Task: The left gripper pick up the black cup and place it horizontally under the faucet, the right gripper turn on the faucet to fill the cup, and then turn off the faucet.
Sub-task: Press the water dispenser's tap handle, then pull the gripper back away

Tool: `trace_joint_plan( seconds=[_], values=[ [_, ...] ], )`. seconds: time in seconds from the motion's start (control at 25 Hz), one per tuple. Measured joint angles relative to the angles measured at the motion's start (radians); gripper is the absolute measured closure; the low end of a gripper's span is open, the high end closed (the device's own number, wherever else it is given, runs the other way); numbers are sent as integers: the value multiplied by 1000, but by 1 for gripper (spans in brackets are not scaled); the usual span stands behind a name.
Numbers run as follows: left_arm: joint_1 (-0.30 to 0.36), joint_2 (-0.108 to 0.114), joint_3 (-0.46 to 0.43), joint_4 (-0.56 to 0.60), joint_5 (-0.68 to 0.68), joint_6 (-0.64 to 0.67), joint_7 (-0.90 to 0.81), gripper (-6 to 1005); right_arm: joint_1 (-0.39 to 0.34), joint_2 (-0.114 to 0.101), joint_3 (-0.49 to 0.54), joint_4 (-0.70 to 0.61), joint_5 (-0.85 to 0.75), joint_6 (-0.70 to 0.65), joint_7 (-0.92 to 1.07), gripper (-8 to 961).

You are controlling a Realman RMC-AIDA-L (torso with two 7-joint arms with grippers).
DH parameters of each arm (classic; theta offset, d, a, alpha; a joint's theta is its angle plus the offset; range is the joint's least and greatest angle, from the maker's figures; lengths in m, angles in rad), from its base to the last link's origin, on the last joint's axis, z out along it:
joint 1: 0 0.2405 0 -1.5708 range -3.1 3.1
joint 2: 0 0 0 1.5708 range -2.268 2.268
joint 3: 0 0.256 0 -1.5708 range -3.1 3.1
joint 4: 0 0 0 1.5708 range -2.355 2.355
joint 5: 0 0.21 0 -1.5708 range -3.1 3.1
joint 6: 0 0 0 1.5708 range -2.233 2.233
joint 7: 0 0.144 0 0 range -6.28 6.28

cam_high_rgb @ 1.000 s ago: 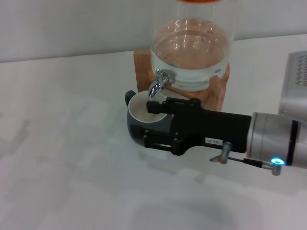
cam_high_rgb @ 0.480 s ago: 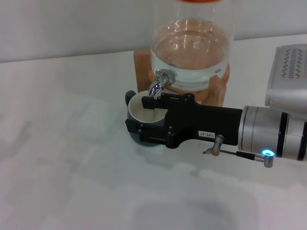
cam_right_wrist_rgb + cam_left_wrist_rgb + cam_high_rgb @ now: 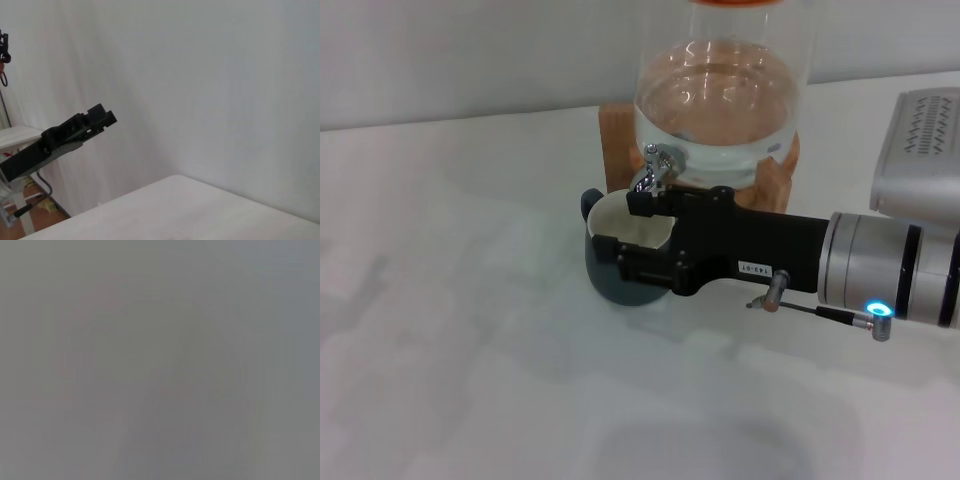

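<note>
The black cup [image 3: 606,281] stands upright on the white table, its cream inside right below the spout of the chrome faucet [image 3: 649,172]. My right gripper [image 3: 620,225], boxy and black with a white label, reaches in from the right and hovers over the cup's rim. Its jaws are apart, and the upper fingertip [image 3: 638,203] sits just under the spout. No stream of water shows. The left gripper [image 3: 80,129] shows only far off in the right wrist view, raised in the air. The left wrist view is blank grey.
The faucet is on a clear glass dispenser [image 3: 720,100] holding water, set on a wooden stand [image 3: 616,128] at the back of the table [image 3: 450,300]. A grey metal housing [image 3: 920,160] is at the right edge.
The right gripper has moved from the cup's front side back towards the faucet. More of the cup's dark wall shows below it. The cup has stayed in place.
</note>
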Motion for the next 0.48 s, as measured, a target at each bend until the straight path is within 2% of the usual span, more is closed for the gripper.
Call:
trace_joint_plan(
  seconds=[0.48],
  values=[
    [9,0,0,1,0,-12,-1,119,12,0,9,0,2,-24,-1,298]
  ],
)
